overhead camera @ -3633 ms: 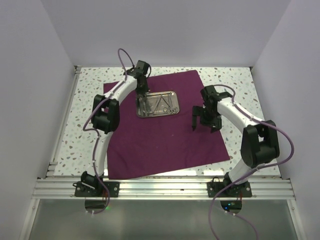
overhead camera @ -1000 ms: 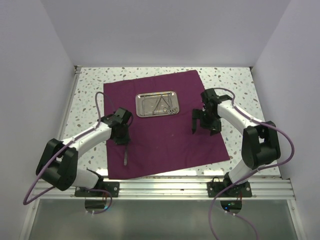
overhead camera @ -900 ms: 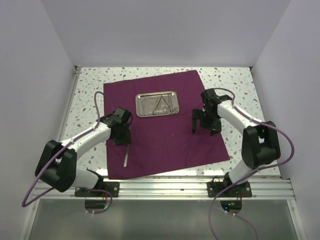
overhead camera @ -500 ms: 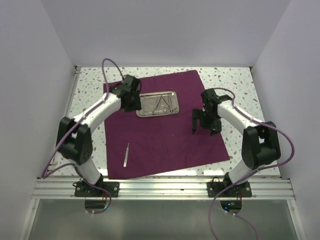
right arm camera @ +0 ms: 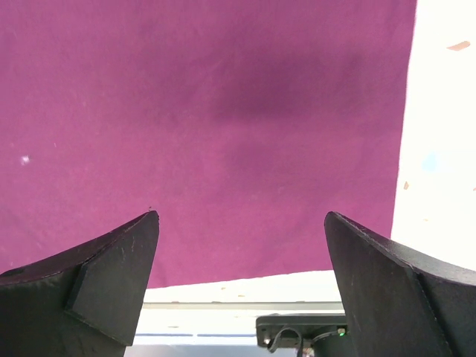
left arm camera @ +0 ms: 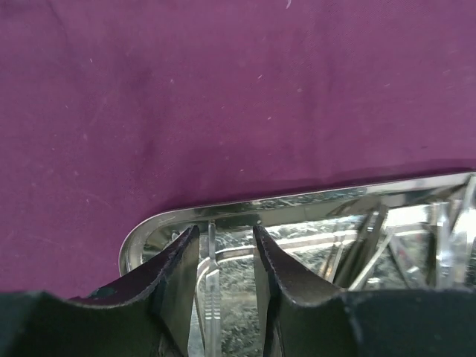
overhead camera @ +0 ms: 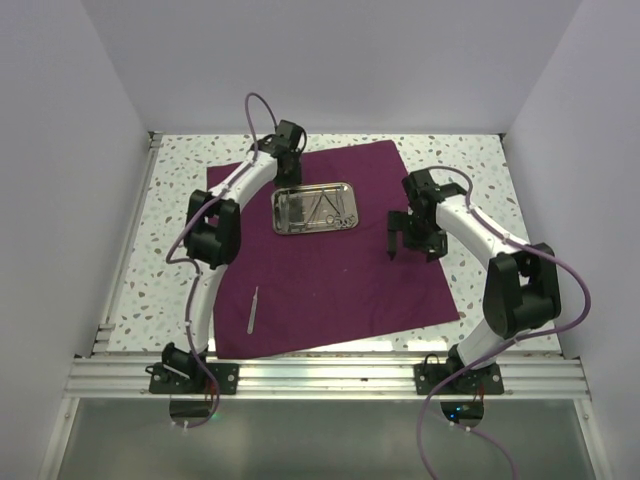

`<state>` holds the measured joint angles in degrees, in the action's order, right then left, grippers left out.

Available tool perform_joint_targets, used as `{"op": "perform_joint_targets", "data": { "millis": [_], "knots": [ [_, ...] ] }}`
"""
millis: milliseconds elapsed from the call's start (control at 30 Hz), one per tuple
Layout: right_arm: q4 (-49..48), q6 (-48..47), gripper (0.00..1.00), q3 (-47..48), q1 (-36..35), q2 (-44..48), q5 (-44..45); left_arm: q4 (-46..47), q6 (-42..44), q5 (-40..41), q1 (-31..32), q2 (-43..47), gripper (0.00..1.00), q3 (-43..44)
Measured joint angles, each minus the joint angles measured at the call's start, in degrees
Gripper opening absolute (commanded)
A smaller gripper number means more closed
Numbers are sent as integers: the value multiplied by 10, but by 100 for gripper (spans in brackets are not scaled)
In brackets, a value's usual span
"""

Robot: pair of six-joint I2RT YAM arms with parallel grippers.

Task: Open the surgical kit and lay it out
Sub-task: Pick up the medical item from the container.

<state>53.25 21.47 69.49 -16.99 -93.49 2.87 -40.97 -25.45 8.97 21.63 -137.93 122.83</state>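
The surgical kit's plum cloth (overhead camera: 330,275) lies spread flat on the speckled table. On its far half stands the steel tray (overhead camera: 315,231), which holds several thin silver instruments (overhead camera: 330,208). One thin instrument (overhead camera: 253,309) lies alone on the cloth's near left part. My left gripper (overhead camera: 287,185) hangs over the tray's left end. In the left wrist view it (left arm camera: 225,230) is open, its jaws either side of a slim flat handle (left arm camera: 210,275) lying in the tray (left arm camera: 297,201), without pinching it. My right gripper (overhead camera: 411,250) is wide open above the cloth's right part (right arm camera: 223,111), with nothing in it.
Bare speckled table (overhead camera: 175,240) borders the cloth on the left, right and far sides. White walls close in the left, right and back. An aluminium rail (overhead camera: 330,375) with both arm bases runs along the near edge.
My left arm has let go of a thin instrument on the near left of the cloth and swung back to the tray's left end. The right arm has barely moved.
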Motion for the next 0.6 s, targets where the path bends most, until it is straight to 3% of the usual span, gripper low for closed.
{"op": "perform_joint_targets", "data": {
  "millis": [267, 533, 600],
  "knots": [
    [2, -9, 97, 42, 0, -46, 20, -4, 11, 2, -3, -17, 31, -1],
    [5, -10, 97, 53, 0, -72, 21, 29, 12, -1, -3, -4, 24, -54],
    [5, -10, 97, 55, 0, -75, 21, 30, 12, 0, -3, -4, 19, -55]
  ]
}}
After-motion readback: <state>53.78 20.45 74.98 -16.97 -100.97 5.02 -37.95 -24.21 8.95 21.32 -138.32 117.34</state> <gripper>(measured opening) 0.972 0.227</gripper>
